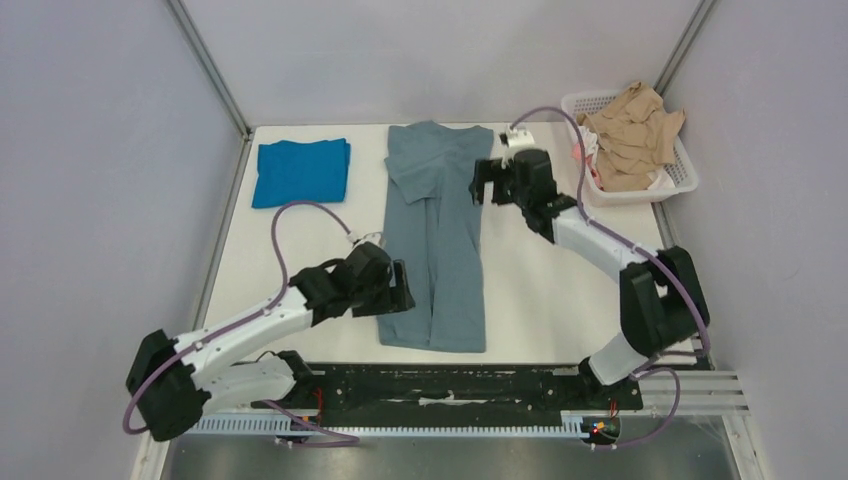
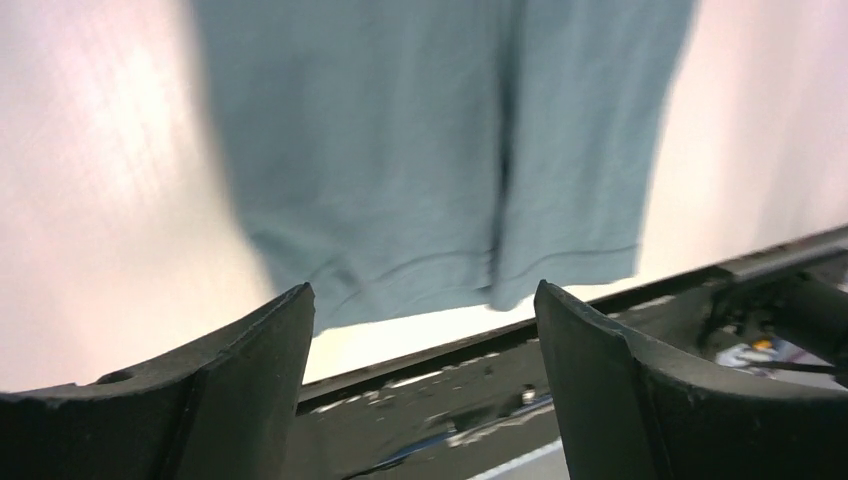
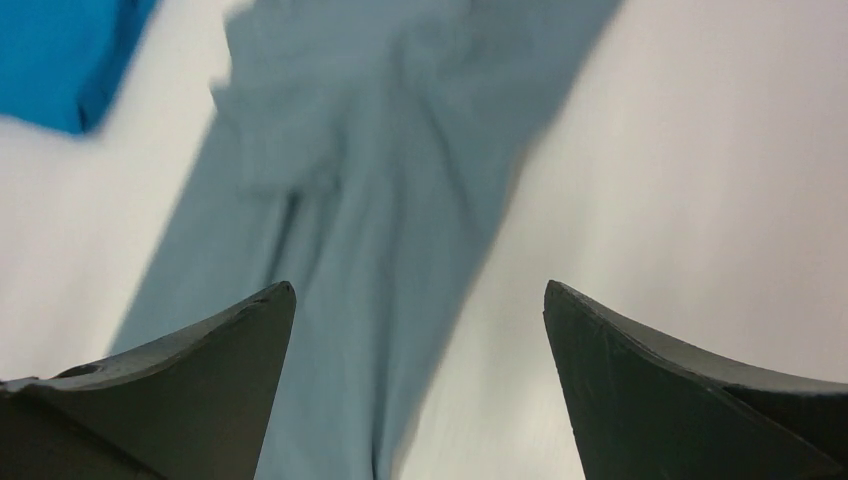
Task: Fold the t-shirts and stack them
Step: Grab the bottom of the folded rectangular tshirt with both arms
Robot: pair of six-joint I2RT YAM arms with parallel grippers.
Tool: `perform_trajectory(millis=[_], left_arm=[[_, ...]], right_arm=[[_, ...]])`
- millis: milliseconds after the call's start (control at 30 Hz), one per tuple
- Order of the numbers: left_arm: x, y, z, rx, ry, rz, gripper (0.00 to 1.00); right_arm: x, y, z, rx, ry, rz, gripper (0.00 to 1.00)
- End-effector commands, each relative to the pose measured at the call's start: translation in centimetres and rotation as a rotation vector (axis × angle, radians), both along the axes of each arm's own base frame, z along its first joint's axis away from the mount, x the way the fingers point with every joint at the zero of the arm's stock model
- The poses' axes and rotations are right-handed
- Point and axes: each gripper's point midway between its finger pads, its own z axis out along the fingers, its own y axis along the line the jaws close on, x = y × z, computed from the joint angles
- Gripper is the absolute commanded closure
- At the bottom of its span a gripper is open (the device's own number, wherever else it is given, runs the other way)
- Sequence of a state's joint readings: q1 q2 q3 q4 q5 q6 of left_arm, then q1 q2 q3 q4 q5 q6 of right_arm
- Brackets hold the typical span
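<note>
Nearest, the left gripper (image 2: 420, 290): fingers spread, holding nothing. The hem of the grey shirt (image 2: 400, 150) lies just beyond the tips, and the rail (image 2: 450, 380) runs beneath them. The right gripper (image 3: 415, 285): fingers spread, empty, with the shirt's sleeve end ahead, toward its left finger. The blue shirt (image 3: 60, 60), folded, lies well beyond that finger. The grey shirt is a long strip, not yet folded across.

Risks:
- A pinch taking only the top layer would open the strip.
- Unequal lifts would skew it.
- A low left approach could strike the rail.
</note>
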State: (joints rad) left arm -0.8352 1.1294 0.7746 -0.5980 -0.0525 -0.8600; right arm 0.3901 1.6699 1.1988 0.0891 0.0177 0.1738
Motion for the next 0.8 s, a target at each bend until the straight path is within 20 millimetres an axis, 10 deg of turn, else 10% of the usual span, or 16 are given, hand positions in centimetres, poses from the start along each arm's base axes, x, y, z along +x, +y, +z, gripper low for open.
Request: perform_trajectory(millis=[0, 233, 567, 767], left_arm=[[-2.4, 5.5, -3.8, 0.112, 0.035, 0.149, 0.14], [-3.6, 5.8, -6.1, 0.027, 0.038, 0.176, 0.42], [-4.5, 3.8, -8.7, -0.035, 0.106, 0.112, 0.62], [-5.1, 5.0, -10.0, 0.013, 0.133, 0.135, 0.98]], right_arm=[[-7.6, -2.3, -3.9, 0.065, 0.118, -0.048, 0.02], [-17.3, -0.1, -8.5, 0.110, 0.224, 0.070, 0.02], [-24.2, -1.2, -12.4, 0.075, 0.330, 0.082, 0.01], [-29.6, -1.7, -16.3, -0.005, 0.480, 0.163, 0.08]])
